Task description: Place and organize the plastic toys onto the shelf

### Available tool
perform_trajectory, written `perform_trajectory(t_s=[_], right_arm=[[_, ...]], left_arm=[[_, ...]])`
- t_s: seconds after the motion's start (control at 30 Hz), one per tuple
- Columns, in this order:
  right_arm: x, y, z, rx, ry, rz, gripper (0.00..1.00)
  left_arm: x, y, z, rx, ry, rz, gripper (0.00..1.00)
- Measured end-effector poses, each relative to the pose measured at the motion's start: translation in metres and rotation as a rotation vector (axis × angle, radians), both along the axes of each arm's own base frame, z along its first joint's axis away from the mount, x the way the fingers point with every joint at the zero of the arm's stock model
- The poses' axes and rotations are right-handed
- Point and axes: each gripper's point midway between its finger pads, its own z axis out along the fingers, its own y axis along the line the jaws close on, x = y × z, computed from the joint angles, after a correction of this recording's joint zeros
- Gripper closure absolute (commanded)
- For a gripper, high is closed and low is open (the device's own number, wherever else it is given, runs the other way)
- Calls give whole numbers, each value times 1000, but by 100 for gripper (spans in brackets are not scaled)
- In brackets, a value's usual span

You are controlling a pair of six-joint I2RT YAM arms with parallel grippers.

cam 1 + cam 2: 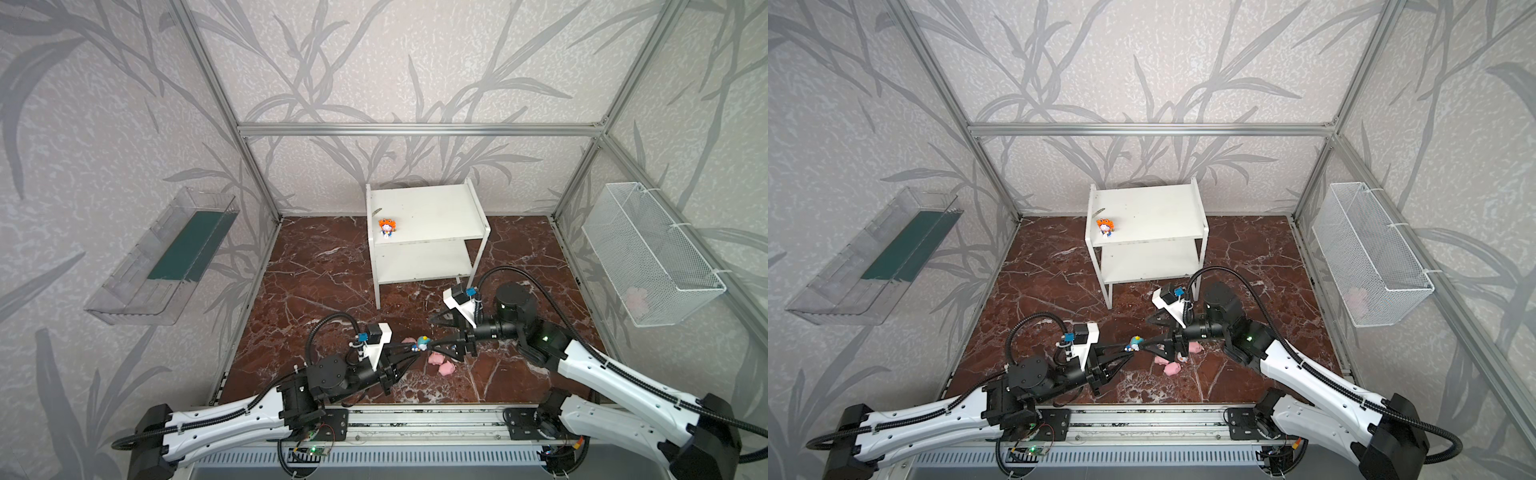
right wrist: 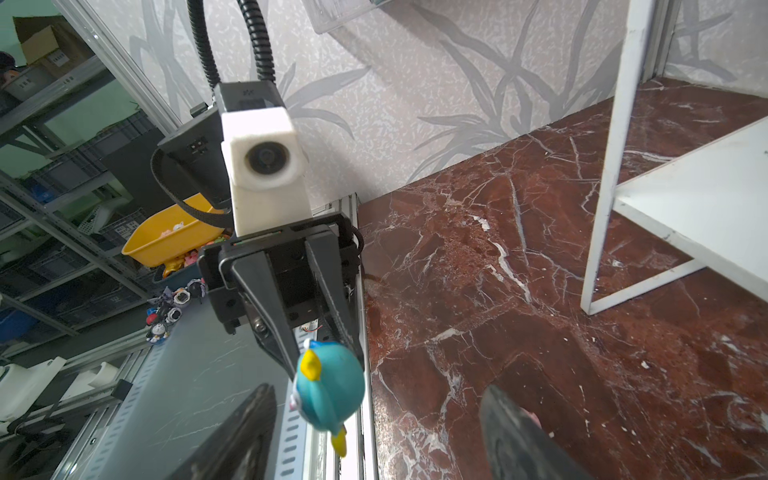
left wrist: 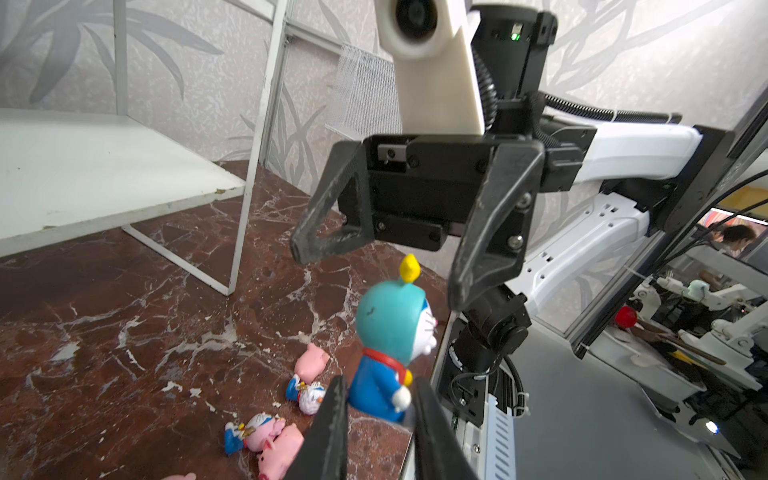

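My left gripper (image 1: 415,349) is shut on the body of a white-and-blue figurine with teal headgear (image 1: 423,343) (image 3: 390,332), holding it above the marble floor. My right gripper (image 1: 431,332) (image 2: 378,392) faces it, open, its fingers on either side of the teal head (image 2: 328,390) without touching. The white two-tier shelf (image 1: 428,208) stands at the back, with an orange-headgear figurine (image 1: 387,227) upright on its top board. On the floor below the grippers lie pink pigs (image 1: 446,368) (image 3: 313,359), a white-headgear figurine (image 3: 307,392) and a pink-headgear figurine (image 3: 253,430).
A clear plastic tray with a green base (image 1: 166,257) hangs on the left wall. A white wire mesh basket (image 1: 656,257) hangs on the right wall with something pink (image 1: 638,299) inside. Aluminium frame posts stand at the floor's corners.
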Motion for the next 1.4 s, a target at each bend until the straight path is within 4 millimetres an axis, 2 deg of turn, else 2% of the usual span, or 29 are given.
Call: perform_trajectory(t_s=[0.27,0.4,0.53,0.83,1.07,1.23,1.4], right_arm=[[-6,19,7,50,-8,52,29],[-13,30,4,50,0,87,48],[-17,34,5,59,-7,101,58],[-11,36,12,82,-20,69,58],[-6,37,23,121,-16,37,53],[-3,39,33,157,-5,22,63],[-1,43,33,165,10,12,69]], left_arm=[[4,9,16,-93,-5,33,94],[6,11,21,-114,-9,44,94],[9,12,23,-124,-10,56,95],[11,14,24,-138,-5,66,95],[12,16,24,-150,-7,72,96],[12,18,23,-163,-11,78,96],[15,19,22,-164,-11,91,96]])
